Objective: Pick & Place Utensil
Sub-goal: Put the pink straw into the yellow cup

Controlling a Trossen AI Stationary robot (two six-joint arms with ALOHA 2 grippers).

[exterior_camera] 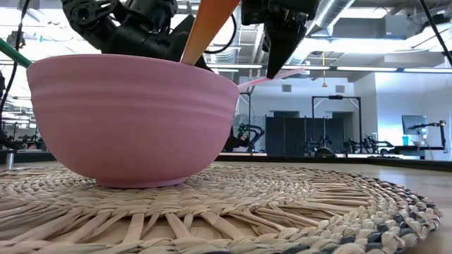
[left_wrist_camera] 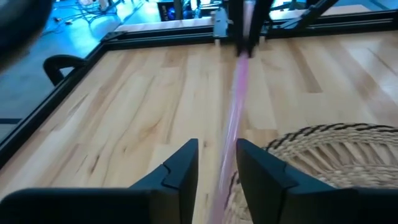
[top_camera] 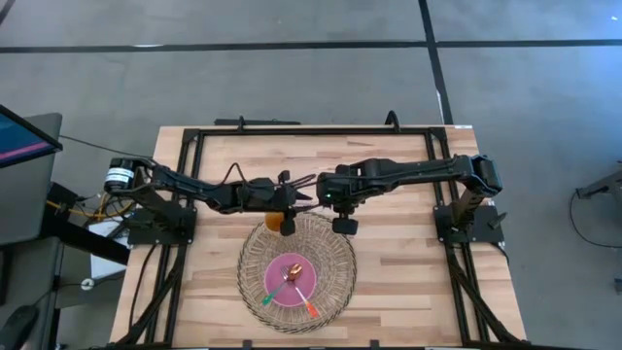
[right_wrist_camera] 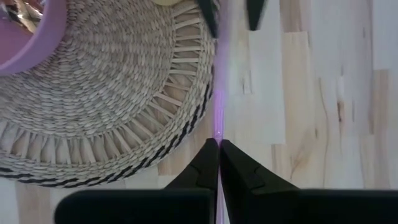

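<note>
A thin pink utensil (left_wrist_camera: 233,118) hangs in the air, running between my two grippers above the far edge of a woven mat (top_camera: 296,272). My right gripper (right_wrist_camera: 219,144) is shut on one end of it. My left gripper (left_wrist_camera: 217,146) is open, with one finger on either side of the pink handle (right_wrist_camera: 217,106); no touch shows. In the high view both grippers meet at the table's middle, left (top_camera: 296,194) and right (top_camera: 324,192). A pink bowl (top_camera: 290,282) on the mat holds utensils with orange (exterior_camera: 208,28) and green (exterior_camera: 10,53) handles. My right gripper pinches the pink utensil's end (right_wrist_camera: 219,134) between its two shut fingers. The fingers (exterior_camera: 279,49) point down from above. The utensil is lifted clear of the table and reaches out toward my left gripper, over the mat's edge.
The woven mat (right_wrist_camera: 112,93) covers the near middle of the wooden table (top_camera: 408,253). An orange object (top_camera: 275,222) lies at the mat's far edge, below my left gripper. A black frame (top_camera: 321,128) runs round the table's far and side edges. Bare wood lies left and right of the mat.
</note>
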